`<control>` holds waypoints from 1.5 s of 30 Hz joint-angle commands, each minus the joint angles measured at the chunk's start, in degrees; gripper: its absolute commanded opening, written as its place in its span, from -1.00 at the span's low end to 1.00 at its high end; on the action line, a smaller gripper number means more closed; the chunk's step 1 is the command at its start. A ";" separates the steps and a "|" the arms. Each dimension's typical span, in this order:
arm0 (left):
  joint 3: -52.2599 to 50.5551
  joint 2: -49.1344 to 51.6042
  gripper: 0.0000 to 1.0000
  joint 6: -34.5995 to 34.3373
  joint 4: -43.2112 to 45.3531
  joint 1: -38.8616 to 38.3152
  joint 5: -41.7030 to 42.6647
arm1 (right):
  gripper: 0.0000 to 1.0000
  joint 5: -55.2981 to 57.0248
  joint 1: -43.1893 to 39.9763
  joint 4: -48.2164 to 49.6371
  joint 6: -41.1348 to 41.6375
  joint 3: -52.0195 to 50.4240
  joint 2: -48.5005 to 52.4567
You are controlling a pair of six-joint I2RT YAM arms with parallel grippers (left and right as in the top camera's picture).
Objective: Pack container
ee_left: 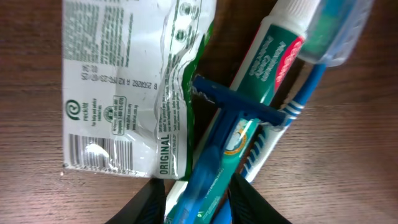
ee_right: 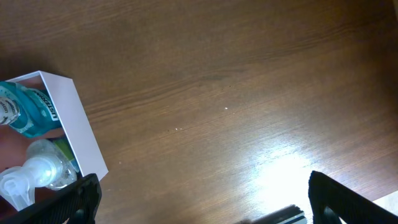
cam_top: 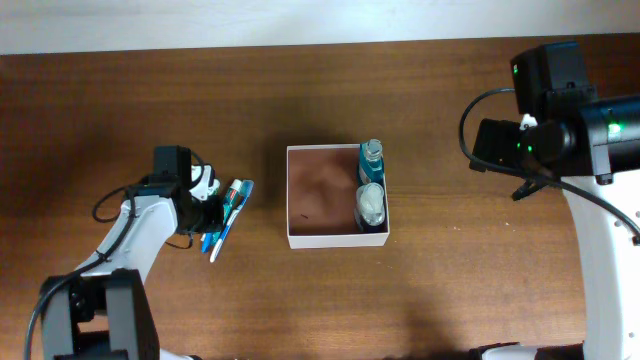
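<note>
The container [cam_top: 290, 200], a white-walled square box with a reddish-brown floor, sits mid-table. It holds a blue mouthwash bottle [cam_top: 372, 160] and a clear pump bottle [cam_top: 371, 205] along its right wall. My left gripper [cam_top: 215, 205] is down on a pile of toiletries left of the box. In the left wrist view its fingers [ee_left: 200, 208] are partly open around the handle of a blue razor [ee_left: 233, 109], which lies on a toothpaste tube [ee_left: 273, 56]. My right gripper [ee_right: 202, 199] is open and empty over bare table, right of the container wall [ee_right: 78, 124].
A white and green sachet [ee_left: 124, 87] and a blue toothbrush [ee_left: 311, 93] lie beside the razor in the pile. The wooden table ends at the back in a pale wall [cam_top: 300, 20]. The right arm's base [cam_top: 453, 358] stands at the far right.
</note>
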 commanded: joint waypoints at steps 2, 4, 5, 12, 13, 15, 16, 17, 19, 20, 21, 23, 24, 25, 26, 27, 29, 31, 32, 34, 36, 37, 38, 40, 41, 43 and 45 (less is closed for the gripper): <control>0.09 2.14 -0.31 -0.15 0.50 0.04 -0.63 | 0.97 0.92 -0.39 0.02 0.09 0.59 0.11; 0.09 2.34 -0.31 -0.15 0.48 0.02 -0.61 | 0.97 0.92 -0.39 0.02 0.09 0.59 0.11; 0.09 2.36 -0.32 -0.15 0.48 0.02 -0.61 | 0.97 0.92 -0.39 0.02 0.09 0.59 0.11; 0.09 2.34 -0.48 -0.17 0.50 0.04 -0.61 | 0.97 0.92 -0.39 0.02 0.09 0.59 0.11; 0.09 2.34 -0.51 -0.17 0.50 0.04 -0.61 | 0.97 0.92 -0.39 0.02 0.09 0.59 0.11; 0.09 2.34 -0.57 -0.17 0.48 0.02 -0.61 | 0.97 0.92 -0.39 0.02 0.09 0.59 0.11; 0.09 2.34 -0.59 -0.17 0.48 0.02 -0.61 | 0.97 0.92 -0.39 0.02 0.09 0.59 0.11; 0.09 2.34 -0.61 -0.17 0.48 0.02 -0.61 | 0.97 0.92 -0.39 0.02 0.09 0.59 0.11; 0.09 2.34 -0.74 -0.15 0.50 0.02 -0.61 | 0.96 0.92 -0.39 0.02 0.09 0.59 0.11; 0.09 2.34 -0.75 -0.15 0.48 0.02 -0.61 | 0.97 0.92 -0.39 0.02 0.09 0.59 0.11; 0.09 2.34 -0.77 -0.17 0.48 0.02 -0.61 | 0.97 0.92 -0.39 0.02 0.09 0.59 0.11; 0.09 2.34 -0.81 -0.17 0.48 0.02 -0.61 | 0.97 0.92 -0.39 0.02 0.09 0.59 0.11; 0.09 2.34 -0.85 -0.17 0.48 0.02 -0.61 | 0.97 0.92 -0.39 0.02 0.09 0.59 0.11; 0.11 2.32 -0.87 -0.20 0.48 0.02 -0.61 | 0.96 0.92 -0.39 0.02 0.09 0.59 0.11; 0.17 2.29 -0.89 -0.20 0.44 0.02 -0.61 | 0.97 0.92 -0.39 0.02 0.09 0.59 0.11; 0.28 2.27 -0.90 -0.22 0.35 0.02 -0.59 | 0.97 0.92 -0.39 0.02 0.09 0.59 0.11; 0.63 2.01 -0.93 -0.90 -0.15 0.02 -0.59 | 0.97 0.92 -0.39 0.02 0.09 0.59 0.11; 1.20 1.36 -0.94 -1.27 -0.90 0.02 -0.61 | 0.97 0.92 -0.39 0.02 0.09 0.59 0.11; 2.01 0.48 -0.98 -1.29 -1.90 0.02 -0.61 | 0.97 0.92 -0.39 0.02 0.09 0.59 0.11; 2.93 -0.42 -0.99 -2.10 -2.93 0.02 -0.63 | 0.97 0.92 -0.39 0.02 0.09 0.59 0.11; 4.33 -2.03 -0.99 -2.82 -4.31 -0.09 -0.59 | 0.97 0.92 -0.39 0.02 0.09 0.59 0.11; 5.38 -3.63 -0.99 -3.65 -5.22 -0.39 -0.66 | 0.96 0.92 -0.39 0.02 0.09 0.59 0.11; 5.92 -4.50 -0.99 -4.00 -5.55 -0.55 -0.61 | 0.97 0.92 -0.39 0.02 0.09 0.59 0.11; 6.80 -6.16 -0.99 -4.28 -5.92 -1.03 -0.59 | 0.97 0.92 -0.39 0.02 0.09 0.59 0.11; 7.39 -7.34 -0.99 -4.87 -6.23 -1.53 -0.59 | 0.97 0.92 -0.39 0.02 0.09 0.59 0.11; 8.37 -9.11 -0.99 -6.25 -6.73 -2.54 -0.52 | 0.97 0.92 -0.39 0.02 0.09 0.59 0.11; 8.96 -10.97 -0.99 -7.45 -6.64 -4.22 0.57 | 0.97 0.92 -0.39 0.02 0.09 0.59 0.11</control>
